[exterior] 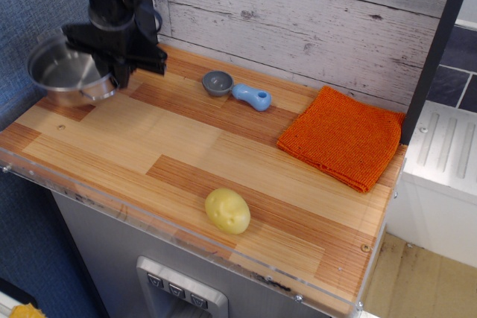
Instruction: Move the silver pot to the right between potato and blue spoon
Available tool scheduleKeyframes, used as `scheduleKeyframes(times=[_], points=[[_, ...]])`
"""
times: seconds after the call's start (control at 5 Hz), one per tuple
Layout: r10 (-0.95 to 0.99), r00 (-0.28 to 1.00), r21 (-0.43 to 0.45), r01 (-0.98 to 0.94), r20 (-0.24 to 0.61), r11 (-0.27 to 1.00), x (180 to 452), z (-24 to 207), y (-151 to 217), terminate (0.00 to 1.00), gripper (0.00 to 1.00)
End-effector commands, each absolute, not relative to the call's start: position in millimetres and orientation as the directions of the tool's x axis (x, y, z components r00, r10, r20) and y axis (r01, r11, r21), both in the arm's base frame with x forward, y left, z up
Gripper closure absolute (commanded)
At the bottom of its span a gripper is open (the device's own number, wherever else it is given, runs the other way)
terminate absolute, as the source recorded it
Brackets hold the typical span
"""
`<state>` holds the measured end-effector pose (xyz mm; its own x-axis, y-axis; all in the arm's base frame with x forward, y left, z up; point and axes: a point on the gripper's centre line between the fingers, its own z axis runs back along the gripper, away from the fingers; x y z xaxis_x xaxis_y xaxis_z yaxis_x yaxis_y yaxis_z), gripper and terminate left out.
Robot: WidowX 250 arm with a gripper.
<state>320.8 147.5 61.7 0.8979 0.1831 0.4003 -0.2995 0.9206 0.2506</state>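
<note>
The silver pot (65,72) is hanging at the far left end of the tabletop (186,154), lifted clear of the wood and partly overhanging the left edge. The black end effector (113,72) is clamping down on the pot's right rim, its jaws closed on the metal. The blue spoon (238,90) is lying well to the right near the plank wall, its grey bowl pointing left. The potato (227,211) is sitting near the front edge, well apart from the spoon. An orange cloth (343,136) is lying folded toward the right end.
</note>
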Motion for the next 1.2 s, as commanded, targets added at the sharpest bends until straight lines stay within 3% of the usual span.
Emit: scheduleKeyframes(times=[0.0, 0.4, 1.0], points=[[0.052, 0.878, 0.236, -0.185, 0.476, 0.954, 309, 96, 86, 0.0, 1.0], [-0.014, 0.885, 0.212, -0.096, 0.466, 0.972, 293, 86, 48, 0.0, 1.0], [-0.089, 0.913, 0.222, -0.001, 0.398, 0.975, 302, 44, 10, 0.0, 1.0]])
